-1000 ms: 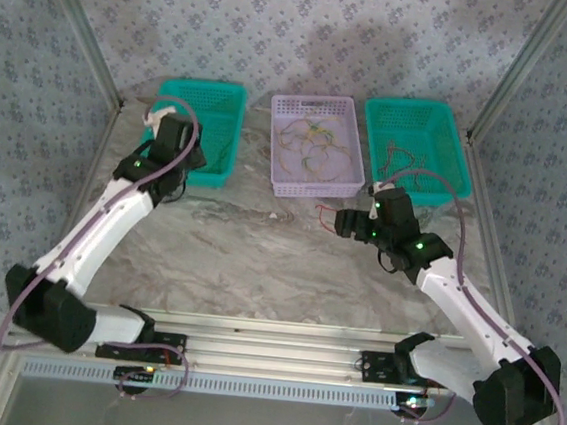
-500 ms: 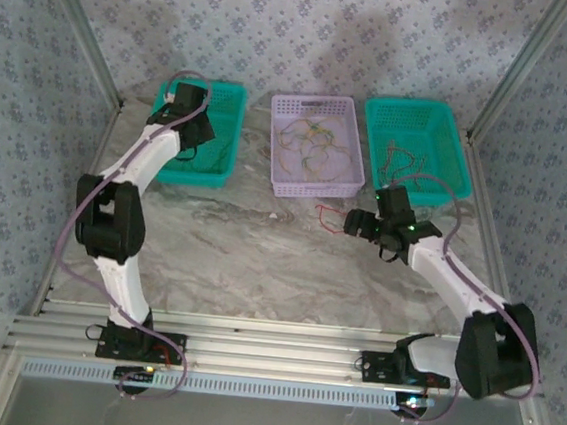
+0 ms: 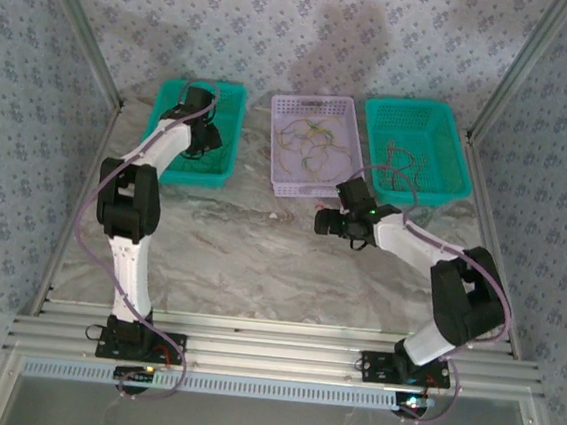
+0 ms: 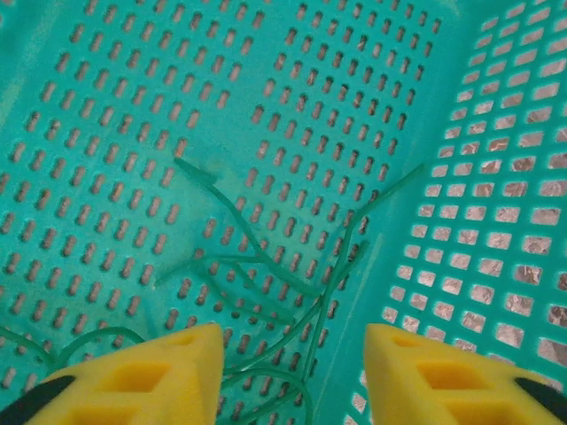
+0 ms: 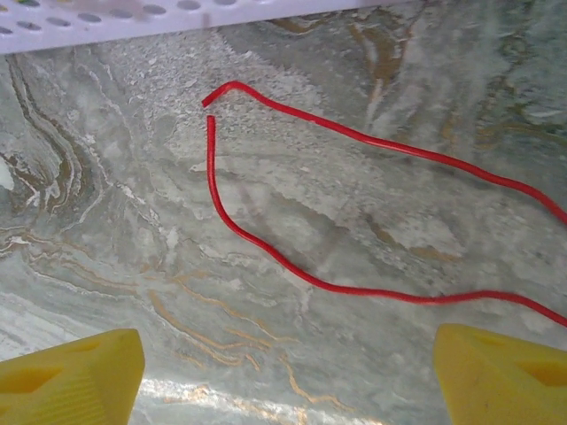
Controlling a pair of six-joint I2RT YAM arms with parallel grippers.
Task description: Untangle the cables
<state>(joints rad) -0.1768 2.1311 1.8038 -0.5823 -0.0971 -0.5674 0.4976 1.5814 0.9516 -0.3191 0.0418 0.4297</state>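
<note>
A grey marbled worktop (image 3: 239,258) stands between patterned walls (image 3: 281,31).

From above, the left end effector (image 3: 202,136) is down inside the left teal basket (image 3: 229,97). How wide it stands is hard to tell from here. The right end effector (image 3: 325,222) sits low over the worktop, close to the near wall of the lilac basket (image 3: 319,103). The right teal basket (image 3: 419,113) is further off, behind its wrist. Tangled cables (image 3: 310,145) in yellow, green and whitish fill the lilac basket, and a few reddish strands (image 3: 403,169) lie in the right teal one.

In the left wrist view, the yellow fingers (image 4: 168,376) are partly spread and grip nothing. Loose green cables (image 4: 266,292) lie on the perforated basket floor just ahead of the fingers and between them.

In the right wrist view, the fingers (image 5: 80,372) stand wide apart and hold nothing. A red cable (image 5: 292,270) curls on the marble ahead of them, with the lilac basket's rim beyond it.
</note>
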